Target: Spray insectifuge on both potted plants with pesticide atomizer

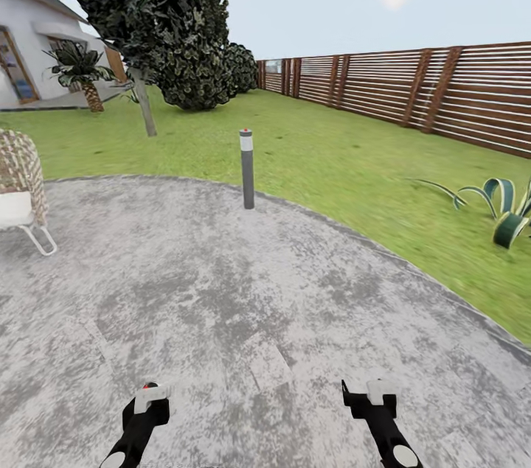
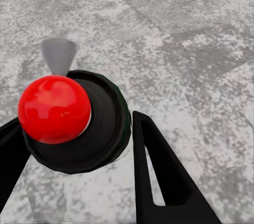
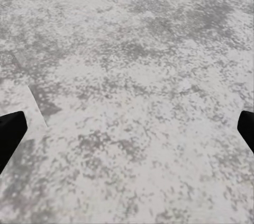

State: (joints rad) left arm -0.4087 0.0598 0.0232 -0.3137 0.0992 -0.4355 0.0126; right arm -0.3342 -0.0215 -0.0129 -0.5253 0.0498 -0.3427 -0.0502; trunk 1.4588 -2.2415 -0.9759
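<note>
Carrying pesticide atomizer point(image 2: 74, 123) across round grey patio point(image 1: 243, 306), potted plants out of frame.
Left gripper point(image 2: 74, 150) pinched on bottle body, red tip toward wrist camera, likely kept low for transit; right gripper point(image 3: 127, 128) spread wide, holding nothing. Grey bollard lamp point(image 1: 247, 169) stood ahead at lawn point(image 1: 346, 158) edge.

Patio point(image 1: 243, 306) mottled grey; lawn point(image 1: 332, 151) green; fence point(image 1: 413, 88) brown-slatted; pesticide atomizer point(image 2: 79, 121) black, red-tipped; agave point(image 1: 505, 210) striped green.
</note>
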